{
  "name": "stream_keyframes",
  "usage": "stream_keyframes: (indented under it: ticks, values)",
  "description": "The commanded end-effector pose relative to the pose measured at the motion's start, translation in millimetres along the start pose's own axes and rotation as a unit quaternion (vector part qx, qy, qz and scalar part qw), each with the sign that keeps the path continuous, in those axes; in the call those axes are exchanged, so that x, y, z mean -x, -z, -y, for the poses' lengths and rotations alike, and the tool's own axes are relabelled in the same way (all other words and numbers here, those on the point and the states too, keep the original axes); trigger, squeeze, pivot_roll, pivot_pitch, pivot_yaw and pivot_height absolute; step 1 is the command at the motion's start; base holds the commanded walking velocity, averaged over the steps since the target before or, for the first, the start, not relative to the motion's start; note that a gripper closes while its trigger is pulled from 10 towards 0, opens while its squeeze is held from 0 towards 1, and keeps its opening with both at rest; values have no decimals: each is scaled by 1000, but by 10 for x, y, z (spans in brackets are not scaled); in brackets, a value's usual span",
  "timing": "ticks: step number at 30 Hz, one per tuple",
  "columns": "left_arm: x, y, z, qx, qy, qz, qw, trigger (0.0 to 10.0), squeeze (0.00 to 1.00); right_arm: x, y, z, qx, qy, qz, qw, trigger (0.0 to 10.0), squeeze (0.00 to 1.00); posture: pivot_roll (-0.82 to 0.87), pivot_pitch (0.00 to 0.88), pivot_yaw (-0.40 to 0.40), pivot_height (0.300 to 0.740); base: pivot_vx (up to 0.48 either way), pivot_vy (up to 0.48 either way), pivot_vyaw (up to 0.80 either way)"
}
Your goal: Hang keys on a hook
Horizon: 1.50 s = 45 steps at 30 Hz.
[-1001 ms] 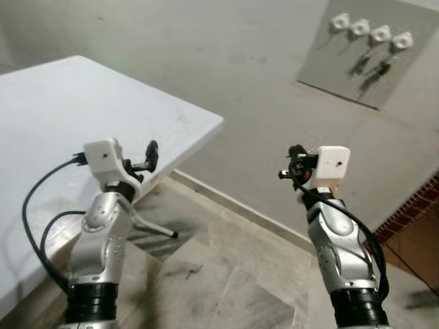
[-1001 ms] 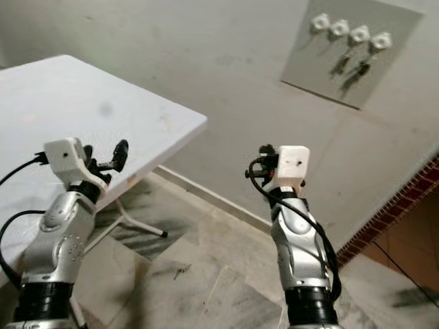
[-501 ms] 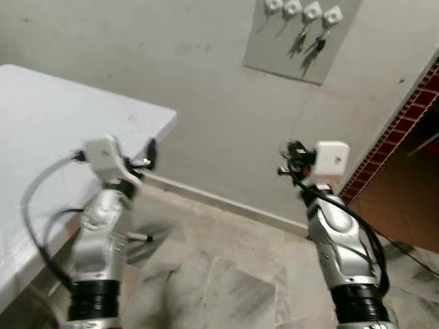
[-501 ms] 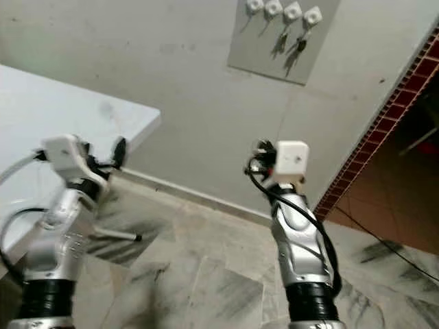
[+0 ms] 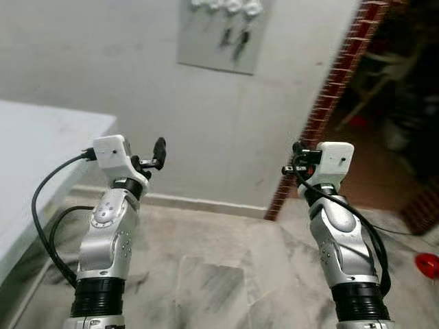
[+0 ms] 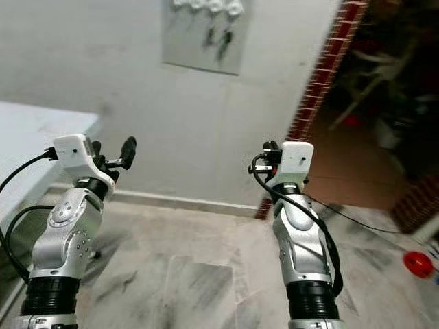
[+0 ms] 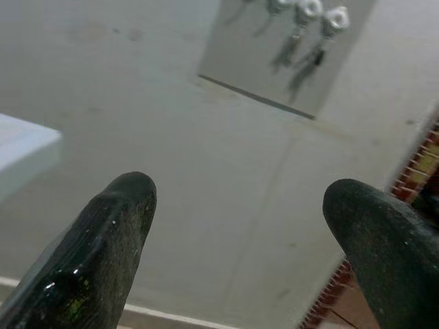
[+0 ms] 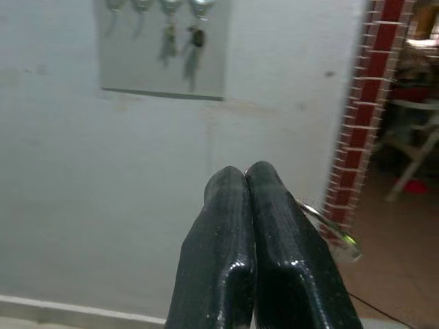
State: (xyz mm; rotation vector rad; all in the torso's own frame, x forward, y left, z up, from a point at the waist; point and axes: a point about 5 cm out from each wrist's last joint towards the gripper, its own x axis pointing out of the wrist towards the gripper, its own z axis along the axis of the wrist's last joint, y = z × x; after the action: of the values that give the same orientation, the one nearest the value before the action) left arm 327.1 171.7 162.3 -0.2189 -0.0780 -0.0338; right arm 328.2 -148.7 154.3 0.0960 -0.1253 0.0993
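In your head view, the hook board (image 5: 221,33) hangs high on the wall, up above both end effectors. In your left wrist view, the left end effector (image 7: 243,226) is wide apart. In your right wrist view, the right end effector (image 8: 248,179) pinches a key ring (image 8: 330,226).

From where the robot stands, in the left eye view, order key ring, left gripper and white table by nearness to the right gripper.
1. Key ring: in the right gripper.
2. Left gripper: on the left.
3. White table: far left, beyond it.
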Motion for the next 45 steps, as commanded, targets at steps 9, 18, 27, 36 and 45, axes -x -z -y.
stream_keyframes:
  ticks: [9, 18, 27, 36, 45]
  values:
    - [-12, 7, -6, 4, -9, -11, 1000, 10000, 0, -25, -8, 10, -8, 10, -7, 1000, 10000, 0, 7, 0, -84, 740, 0, 0, -395]
    - [-8, 27, -13, 18, -10, -16, 1000, 10000, 0, -1, 10, -4, -10, -1, -14, 1000, 10000, 0, 2, 0, -91, 740, 0, 0, 0]
    - [-8, 30, -14, 28, -8, -15, 999, 10000, 0, 25, 5, 1, -6, -4, -13, 1000, 10000, 0, -4, 0, -92, 740, 219, 0, 0]
    - [0, 33, -21, 16, -29, -8, 999, 10000, 0, 44, 14, 4, -5, -6, -17, 1000, 10000, 0, -3, 0, -96, 740, 176, 0, 0]
    - [10, 60, -8, 26, -22, -18, 999, 10000, 0, 51, 22, -14, -6, -11, -22, 1000, 10000, 0, -2, 0, -97, 740, 0, 0, 0]
